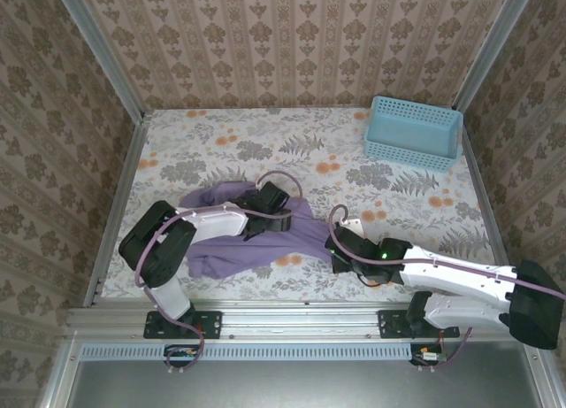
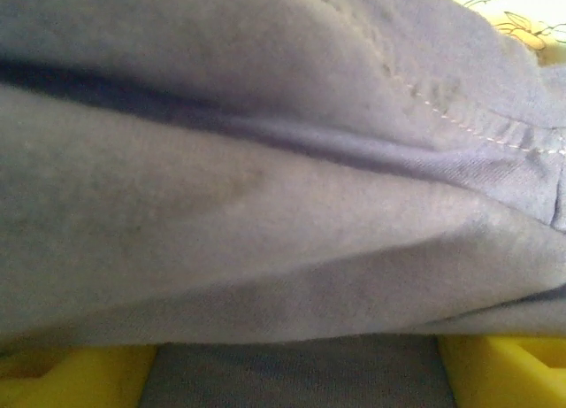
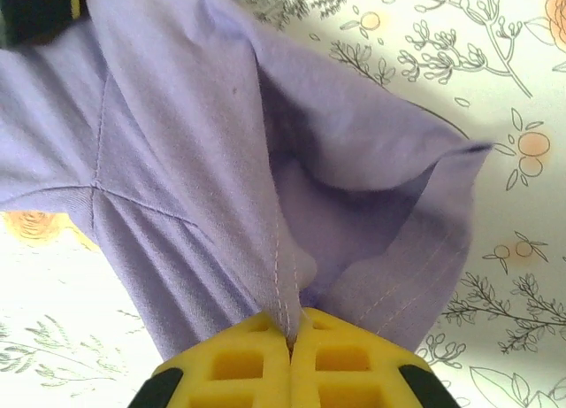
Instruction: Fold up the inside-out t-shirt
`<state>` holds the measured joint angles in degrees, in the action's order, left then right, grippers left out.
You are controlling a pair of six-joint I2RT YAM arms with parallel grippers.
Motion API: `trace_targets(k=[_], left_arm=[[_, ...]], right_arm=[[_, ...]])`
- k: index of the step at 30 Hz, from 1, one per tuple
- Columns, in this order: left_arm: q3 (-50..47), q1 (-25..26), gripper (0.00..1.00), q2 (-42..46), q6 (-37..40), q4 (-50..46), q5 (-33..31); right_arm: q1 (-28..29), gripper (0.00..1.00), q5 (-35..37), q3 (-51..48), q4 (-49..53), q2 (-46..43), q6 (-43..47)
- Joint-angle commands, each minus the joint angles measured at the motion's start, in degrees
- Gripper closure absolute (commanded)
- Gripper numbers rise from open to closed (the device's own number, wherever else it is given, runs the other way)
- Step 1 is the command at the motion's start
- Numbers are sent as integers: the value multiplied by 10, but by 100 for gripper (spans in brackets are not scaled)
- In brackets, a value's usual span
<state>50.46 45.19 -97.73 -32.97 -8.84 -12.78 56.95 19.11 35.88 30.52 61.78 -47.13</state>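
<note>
Toward the near left of the floral table (image 1: pixel 221 142), the inside-out t-shirt (image 1: pixel 296 235) lies bunched in a rumpled lavender heap between the two arms. The left gripper (image 1: pixel 270 211) rests on the far part of the heap, its black wrist over the cloth. From its wrist camera I see its yellow fingers (image 2: pixel 508 368) standing wide apart at the bottom corners. Purple cloth lies across the gap between them and piles up in soft folds ahead. A stitched hem (image 2: pixel 495 134) runs along the upper right, and a sliver of the table's print shows beyond it. The right gripper (image 1: pixel 334 249) is at the shirt's right edge. Its wrist view shows the two yellow pads (image 3: pixel 256 364) pressed together with a seam (image 3: pixel 281 275) of the shirt pinched between them. The cloth fans up and away from the pinch, and an open fold gapes to the right, over the table. Well apart from all this, a blue basket (image 1: pixel 414 132) stands at the table's far right corner.
</note>
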Motion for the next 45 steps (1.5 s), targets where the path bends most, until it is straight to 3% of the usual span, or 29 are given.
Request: trace_targets(k=[1, 4, 8, 11, 14, 20, 25, 32, 38, 41, 45], left_arm=[[-28, -24, 14, 5, -22, -65, -41], [-38, -20, 14, 16, -18, -49, -30], [-42, -10, 14, 26, -10, -42, -18], [-48, 4, 14, 38, -6, -36, -22], [-48, 10, 13, 48, -9, -41, -23], [-59, 16, 13, 62, -15, -37, -22], [-67, 18, 12, 66, -19, -29, -16], [-60, 15, 12, 56, -20, -33, -21], [-50, 6, 12, 35, -22, -32, -19], [-41, -2, 12, 21, -20, -36, -17], [-36, -13, 11, 15, -17, -33, -20]], right_arm=[[3, 89, 4, -21, 47, -23, -14], [-5, 76, -11, -26, 39, -47, -9], [-60, 61, -46, -32, 24, -84, 4], [-99, 61, -62, -24, 4, -69, 23], [-112, 62, -42, 20, 5, 5, 32], [-113, 55, -36, 107, -25, 155, 44], [-119, 56, -7, 173, -17, 257, 79], [-84, 52, -105, 180, -61, 322, 93], [-6, 75, -120, 129, -68, 292, 72], [40, 85, -79, 108, -40, 263, 61], [80, 91, -31, 94, 19, 245, 35]])
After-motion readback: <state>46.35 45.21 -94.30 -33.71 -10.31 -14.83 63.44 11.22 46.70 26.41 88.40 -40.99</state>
